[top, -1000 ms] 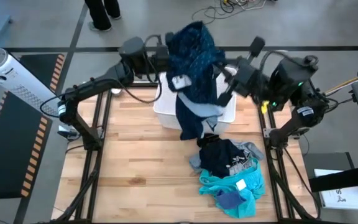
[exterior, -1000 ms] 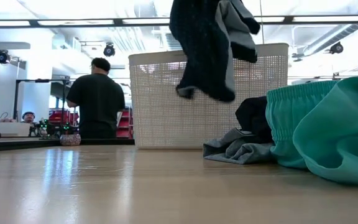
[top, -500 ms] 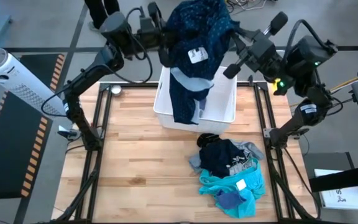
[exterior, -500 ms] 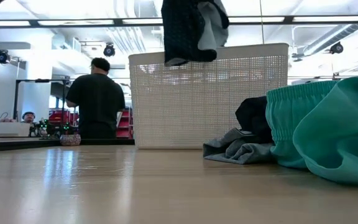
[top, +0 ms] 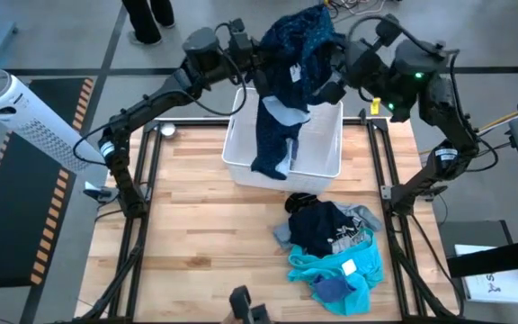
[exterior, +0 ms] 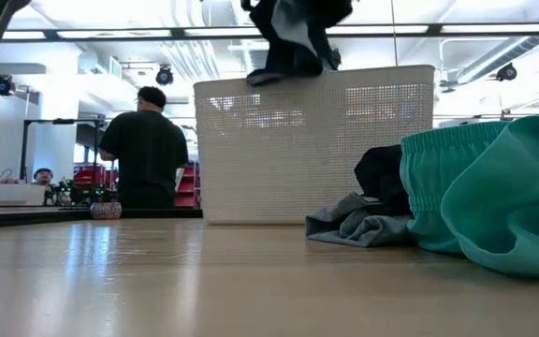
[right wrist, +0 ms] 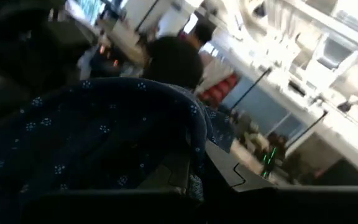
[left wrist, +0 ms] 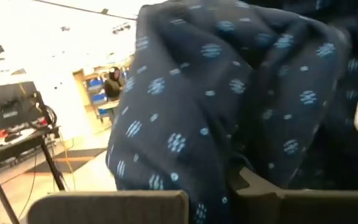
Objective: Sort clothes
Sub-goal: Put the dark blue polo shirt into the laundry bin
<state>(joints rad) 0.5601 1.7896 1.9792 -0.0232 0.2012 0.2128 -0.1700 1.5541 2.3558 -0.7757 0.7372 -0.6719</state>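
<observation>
A dark navy patterned garment (top: 293, 54) with a grey lining and a white label hangs between my two grippers, above the white plastic basket (top: 326, 157) at the table's far middle. My left gripper (top: 257, 56) and my right gripper (top: 333, 83) are both shut on its upper part. In the low view its lower end (exterior: 293, 42) hangs at about the height of the basket's rim (exterior: 382, 70). A heap of clothes lies on the table nearer to the front: a dark one (top: 317, 225), a grey one (exterior: 354, 225), a teal one (top: 344, 270) with a white label, and a small purple-blue one (top: 333, 290). My left gripper pinches bunched navy cloth (left wrist: 197, 180) of the garment's upper left part between its two fingers, coming roughly level from the table's left. How many layers, I cannot tell. The garment hangs slack below, clear of the table. My right gripper pinches the navy cloth (right wrist: 188, 146) at the garment's upper right part between its two fingers, coming from the table's right. The cloth drapes over the fingers and hides the exact place. The garment hangs clear of the table.
Bare wooden table lies to the left of the basket and the heap. A person (exterior: 143, 150) stands beyond the far edge. A white perforated column (top: 25, 117) stands left of the table. A dark object (top: 245, 306) shows at the near edge.
Both grippers have carried the navy garment toward the table's far edge. Its lower end, which hung low in front of the basket's near wall, has come to about rim height and now hangs over the basket. The heap has stayed where it was.
</observation>
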